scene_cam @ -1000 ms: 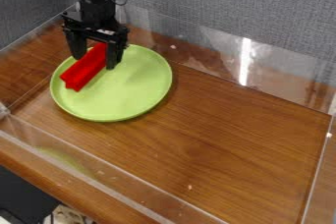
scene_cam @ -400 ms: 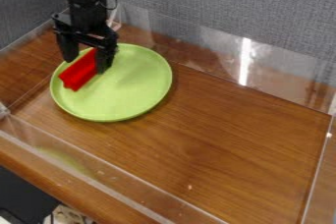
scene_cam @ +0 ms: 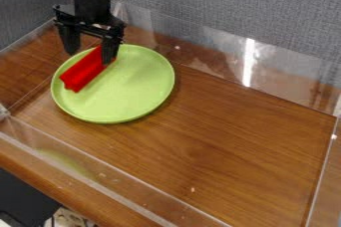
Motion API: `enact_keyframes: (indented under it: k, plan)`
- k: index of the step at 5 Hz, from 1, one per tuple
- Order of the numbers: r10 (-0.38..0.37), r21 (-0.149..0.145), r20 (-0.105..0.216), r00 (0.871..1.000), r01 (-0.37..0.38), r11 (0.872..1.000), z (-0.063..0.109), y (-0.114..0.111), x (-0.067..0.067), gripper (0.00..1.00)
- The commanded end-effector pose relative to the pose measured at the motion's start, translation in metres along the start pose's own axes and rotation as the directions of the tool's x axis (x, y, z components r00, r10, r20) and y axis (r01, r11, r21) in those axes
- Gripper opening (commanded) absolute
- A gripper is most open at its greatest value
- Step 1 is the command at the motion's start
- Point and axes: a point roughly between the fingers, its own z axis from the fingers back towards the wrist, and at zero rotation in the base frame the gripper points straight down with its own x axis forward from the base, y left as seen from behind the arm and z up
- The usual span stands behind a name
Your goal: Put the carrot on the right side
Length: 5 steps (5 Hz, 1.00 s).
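Observation:
The carrot (scene_cam: 83, 70), a bright red blocky bar, lies on the left part of the round lime-green plate (scene_cam: 134, 97), slanting from upper right to lower left. My black gripper (scene_cam: 90, 52) points down just above the carrot's upper end. Its two fingers stand apart, the right one over the bar's upper end and the left one off to its left, and I see no contact with it. The gripper is open and holds nothing.
The plate sits at the back left of a brown wooden tabletop (scene_cam: 226, 141) enclosed by low clear plastic walls (scene_cam: 253, 57). Bare wood stretches to the right of the plate. A grey fabric backdrop stands behind.
The gripper has risen a little off the carrot and shifted slightly toward the back left. The carrot stays where it was on the plate.

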Motion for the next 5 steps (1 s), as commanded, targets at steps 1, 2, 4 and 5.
enact_keyframes:
  k: [1, 2, 4, 5]
  plan:
    - [0.081, 0.020, 0.061, 0.995, -0.082, 0.996, 0.021, 0.013, -0.003, 1.00]
    - [0.081, 0.016, 0.051, 0.995, -0.082, 0.997, 0.016, 0.019, 0.005, 1.00]
    - [0.017, 0.005, 0.020, 1.000, -0.017, 1.000, 0.001, 0.013, 0.016, 1.00]
    - [-0.044, 0.003, 0.001, 0.999, 0.044, 0.999, -0.016, 0.006, 0.021, 1.00]
